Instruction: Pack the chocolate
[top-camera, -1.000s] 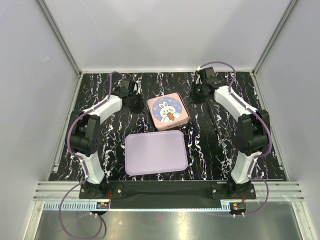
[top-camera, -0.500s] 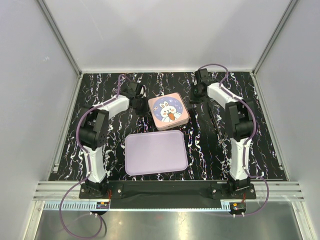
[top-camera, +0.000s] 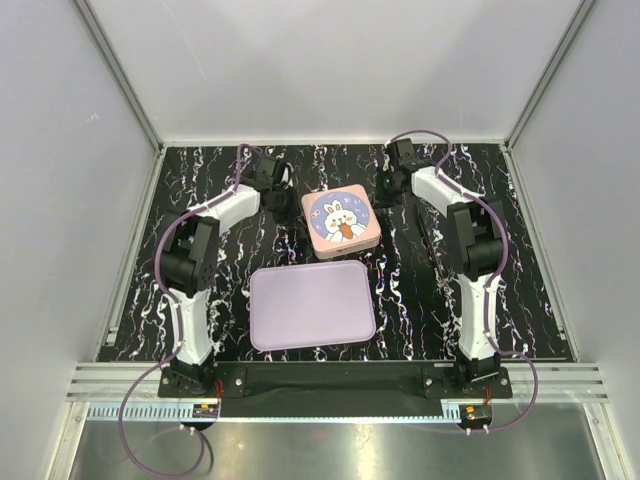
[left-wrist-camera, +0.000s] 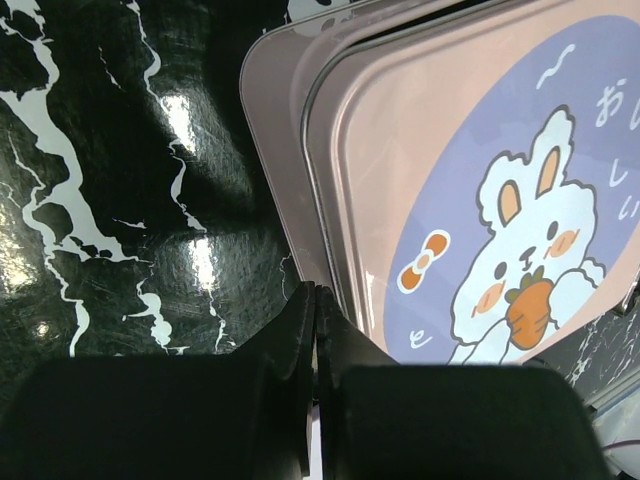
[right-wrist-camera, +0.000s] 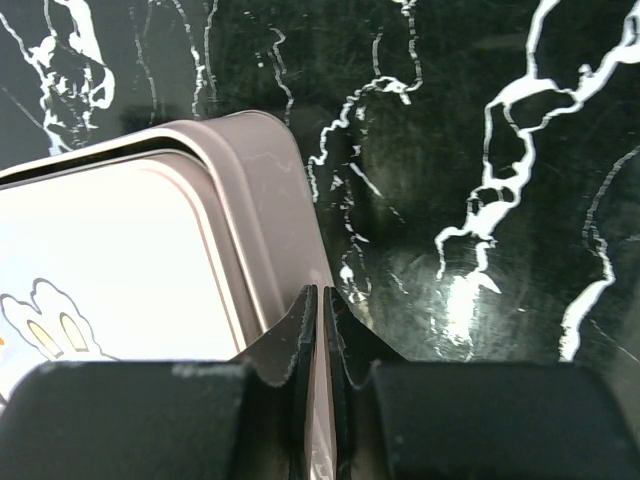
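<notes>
— Grippers?
— The left gripper (left-wrist-camera: 314, 300) and right gripper (right-wrist-camera: 320, 298) are pressed closed, at 10 and 2 o'clock of the rounded-square, glossy tin (top-camera: 341, 222).
— And the chocolate?
— Not to be made out; the tin is lidded.

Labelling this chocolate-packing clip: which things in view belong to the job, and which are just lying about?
Job: pink bunny tin, lid on; lavender tray; left gripper and right gripper at the tin.
Lying about: nothing seen; no chocolate visible.
</notes>
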